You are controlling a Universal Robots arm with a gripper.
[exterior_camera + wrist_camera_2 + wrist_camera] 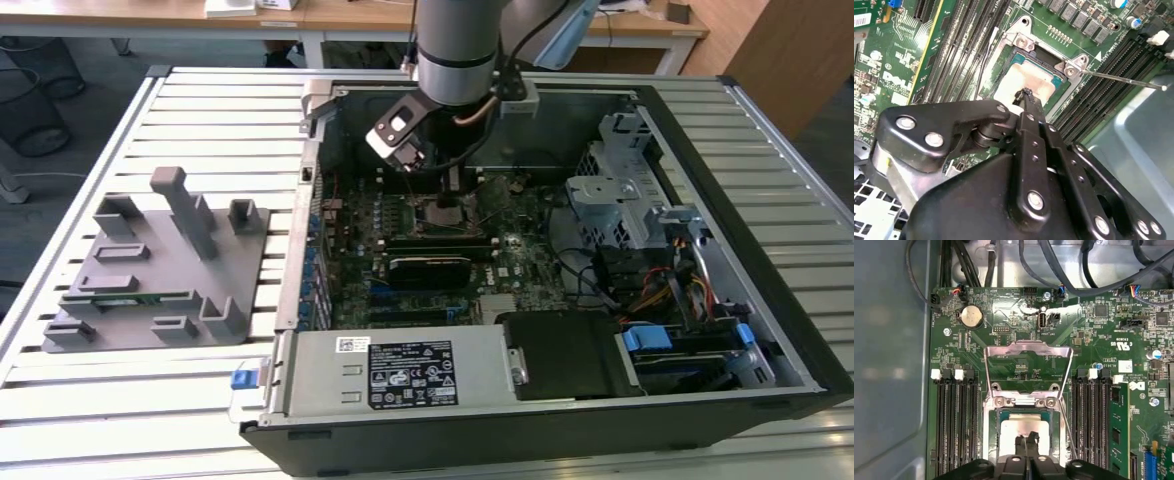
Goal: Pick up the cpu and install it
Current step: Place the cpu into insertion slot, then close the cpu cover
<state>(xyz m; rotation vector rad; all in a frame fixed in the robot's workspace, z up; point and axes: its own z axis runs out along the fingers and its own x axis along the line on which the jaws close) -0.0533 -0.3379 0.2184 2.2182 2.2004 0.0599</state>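
Exterior view: the end effector [450, 195] hangs over the socket [451, 212]. Second wrist view: the cpu [1026, 80] lies in the socket, with the narrowed fingertips [1026, 96] at its top. First wrist view: the frame [1027, 344] beside the socket is open. Seating looks done, clamping not.

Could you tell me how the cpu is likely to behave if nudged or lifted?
The cpu is a thin flat plate, so probably stiff and light. Its smooth metal top looks slippery. Lying flat in the socket, it is unlikely to roll.
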